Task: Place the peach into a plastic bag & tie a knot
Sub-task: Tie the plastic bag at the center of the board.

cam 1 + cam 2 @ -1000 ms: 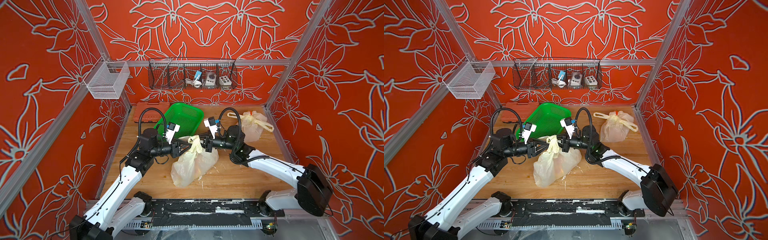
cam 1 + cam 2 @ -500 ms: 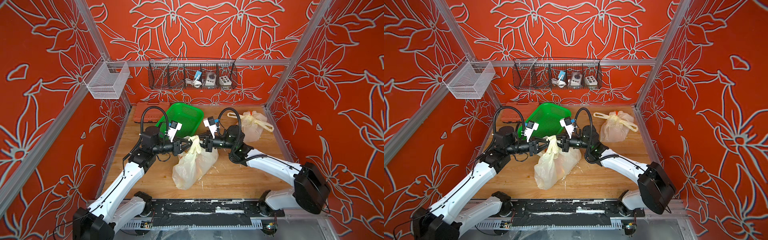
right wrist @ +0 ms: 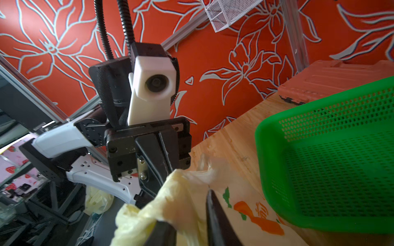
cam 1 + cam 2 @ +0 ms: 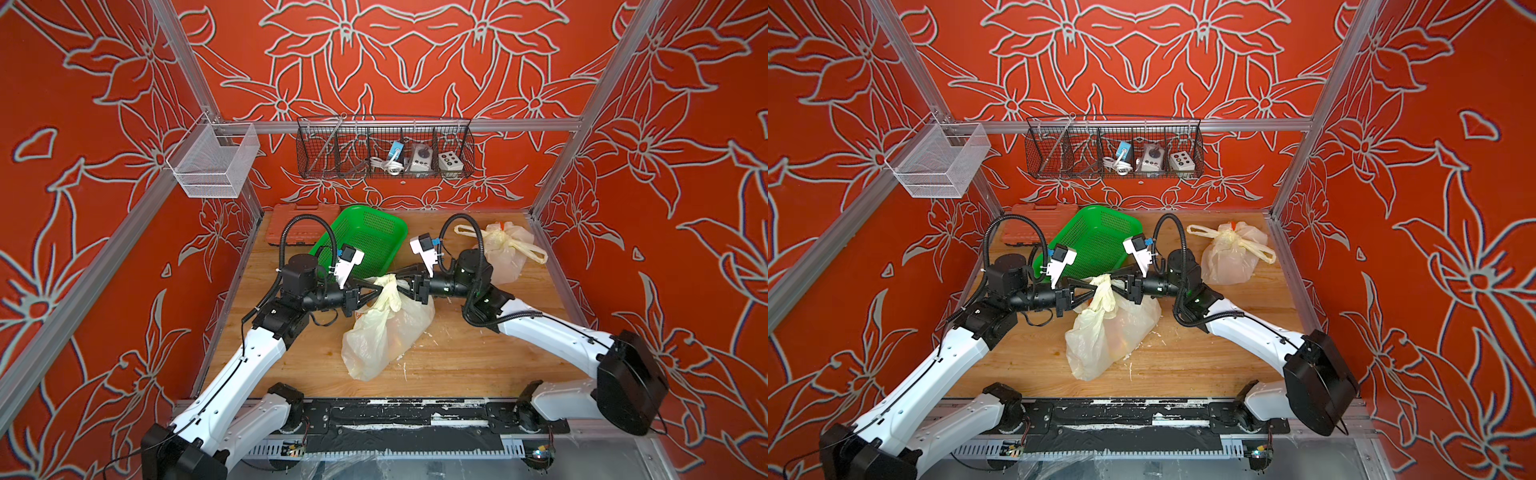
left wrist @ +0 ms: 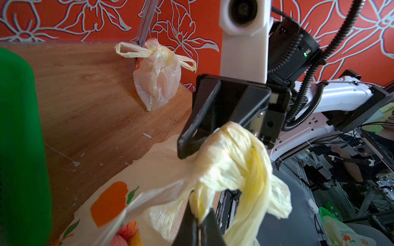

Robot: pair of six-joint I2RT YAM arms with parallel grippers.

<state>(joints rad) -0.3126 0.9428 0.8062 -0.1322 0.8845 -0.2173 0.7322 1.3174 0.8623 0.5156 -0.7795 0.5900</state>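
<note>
A pale yellow plastic bag (image 4: 386, 336) (image 4: 1108, 336) lies mid-table in both top views, its handles twisted into a bunch (image 4: 390, 291) held up between my two grippers. The peach (image 5: 125, 233) shows pink-orange through the plastic in the left wrist view. My left gripper (image 5: 199, 217) (image 4: 374, 293) comes in from the left and is shut on a yellow handle strand. My right gripper (image 3: 185, 209) (image 4: 402, 286) faces it from the right, its jaws apart with bunched handle plastic lying between the fingers (image 3: 215, 215).
A green perforated basket (image 4: 361, 237) leans just behind the grippers. A second, tied plastic bag (image 4: 503, 253) sits at the back right, an orange tool case (image 4: 299, 224) at the back left. Wire baskets (image 4: 384, 149) (image 4: 212, 166) hang on the walls.
My left gripper has closed on a strand. My right gripper's jaws, shut before, have parted. The bag's neck has stayed at about the same height.
</note>
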